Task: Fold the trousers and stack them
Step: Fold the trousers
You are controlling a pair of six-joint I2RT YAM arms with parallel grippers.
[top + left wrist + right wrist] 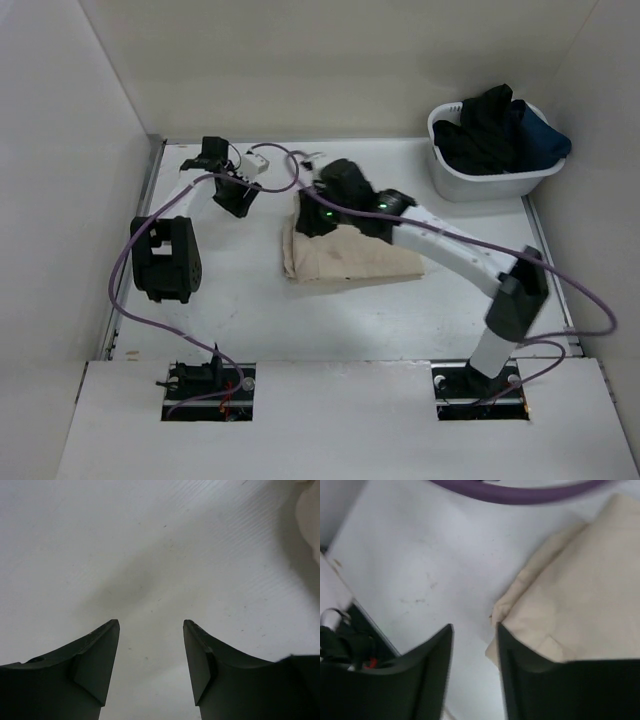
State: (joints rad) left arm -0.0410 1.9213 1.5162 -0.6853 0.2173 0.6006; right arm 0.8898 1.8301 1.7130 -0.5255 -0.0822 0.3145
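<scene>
The beige trousers (345, 255) lie folded into a flat bundle in the middle of the table. My right gripper (312, 215) hovers over their far left corner; in the right wrist view it (474, 627) is open, with one finger at the edge of the cloth (580, 590) and bare table between the jaws. My left gripper (240, 200) is left of the bundle; in the left wrist view it (151, 622) is open and empty over bare table, with a bit of cloth (310, 520) at the top right.
A white basket (495, 178) with dark clothes stands at the back right. Purple cables (280, 165) loop over the far left of the table. White walls close in the left and back.
</scene>
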